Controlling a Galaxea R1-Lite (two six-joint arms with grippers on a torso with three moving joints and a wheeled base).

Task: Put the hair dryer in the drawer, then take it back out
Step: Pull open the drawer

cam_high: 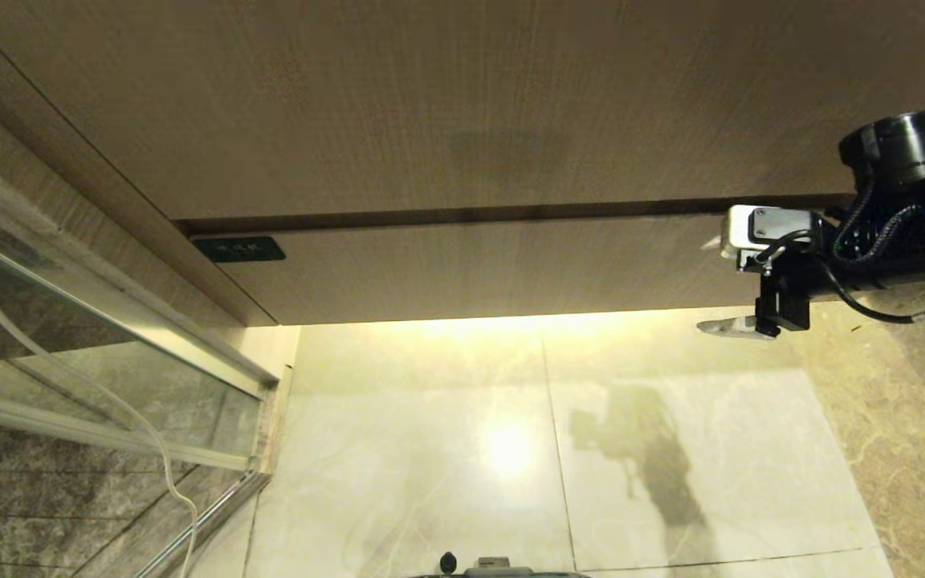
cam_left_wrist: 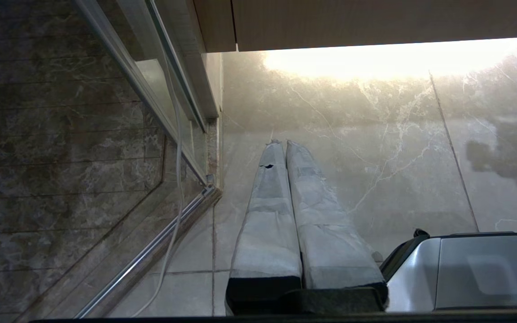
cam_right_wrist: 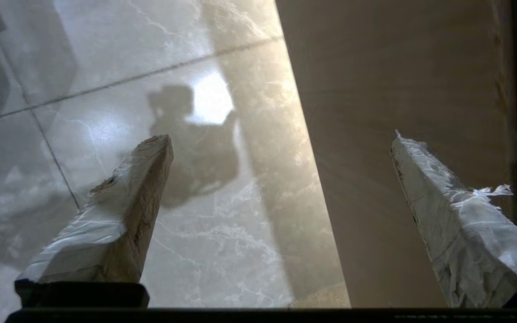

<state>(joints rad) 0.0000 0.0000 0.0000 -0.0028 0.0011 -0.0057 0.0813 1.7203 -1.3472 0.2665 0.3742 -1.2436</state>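
Dim, warm light overall. A bright strip glows from under the drawer [cam_high: 470,269] onto the polished floor [cam_high: 430,449], leaving a round glare spot and a dark arm shadow [cam_high: 655,457] to its right. The wood fronts stay murky; the left wrist view shows blown-out glare at the far floor.

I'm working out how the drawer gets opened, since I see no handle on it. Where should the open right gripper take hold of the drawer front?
Probably the top edge of the drawer front, from above at its right end. The face is flat with no knob, and the dark gap above it leaves the top edge free. The right gripper hangs open there, one finger lower than the bottom edge.
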